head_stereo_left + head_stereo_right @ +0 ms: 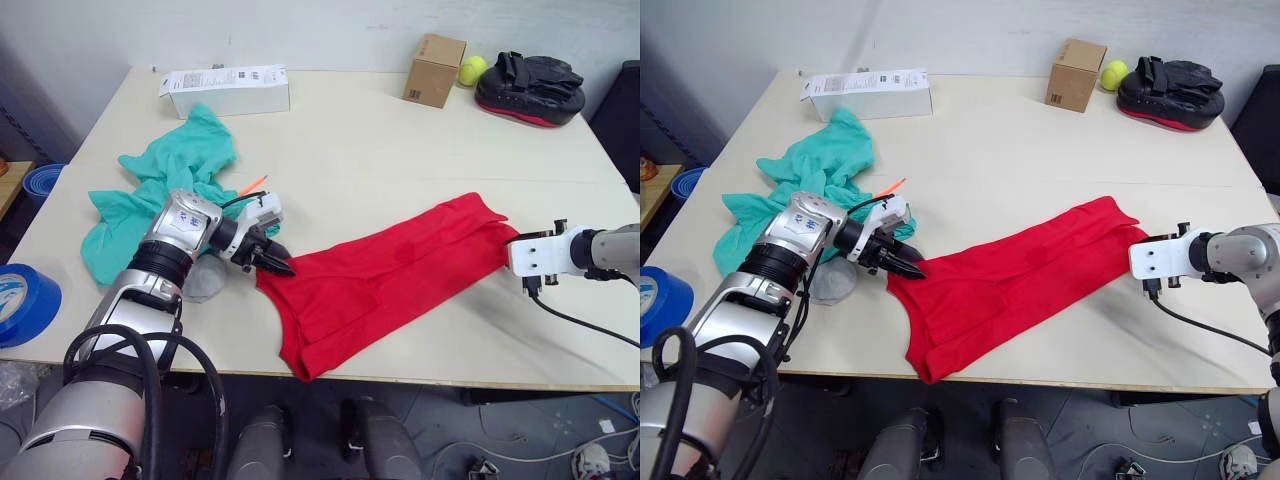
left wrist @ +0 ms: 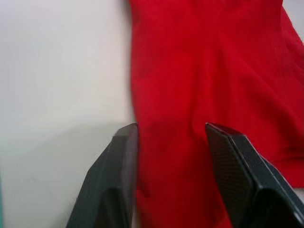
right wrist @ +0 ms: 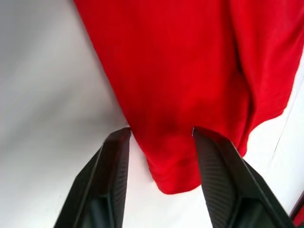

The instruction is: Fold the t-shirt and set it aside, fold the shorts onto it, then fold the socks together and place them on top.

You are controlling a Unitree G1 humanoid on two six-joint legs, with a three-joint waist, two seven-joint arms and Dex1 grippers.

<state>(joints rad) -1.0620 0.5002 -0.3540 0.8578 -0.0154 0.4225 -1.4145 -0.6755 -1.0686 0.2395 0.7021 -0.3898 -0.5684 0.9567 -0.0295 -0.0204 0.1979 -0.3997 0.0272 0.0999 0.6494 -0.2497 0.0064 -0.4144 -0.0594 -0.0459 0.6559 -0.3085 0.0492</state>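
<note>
The head views take in the whole table [image 1: 400,170]: the t-shirt [image 1: 390,280] lies stretched in a long red band across the near half, running from the left gripper [image 1: 278,263] up and rightward to the right gripper [image 1: 512,252]. The shorts [image 1: 165,185] lie crumpled, in a teal heap at the table's left side, behind the left arm, an orange tag [image 1: 253,184] poking out beside them. A grey bundle [image 1: 203,280] sits under the left forearm, just beside the shorts; what it is cannot be told. Along the far edge stand a white box [image 1: 228,90], a cardboard box [image 1: 434,69], a tennis ball [image 1: 472,70] and a black and red pad [image 1: 530,88]. A blue tape roll [image 1: 22,300] sits on the table's near left corner.

The wrist views show what the head views do not: how the fingers stand. In the left wrist view, the fingers [image 2: 116,185] are spread apart, with one end of the shirt lying between them; whether the tips touch the cloth cannot be told. In the right wrist view, the fingers [image 3: 107,180] are likewise spread, straddling the rounded corner of the shirt's other end, with nothing clamped.

The shirt is flat on the table, doubled lengthwise into a narrow strip with soft creases along it. Its near end by the left gripper is wider, with a fold hanging toward the table's front edge.
</note>
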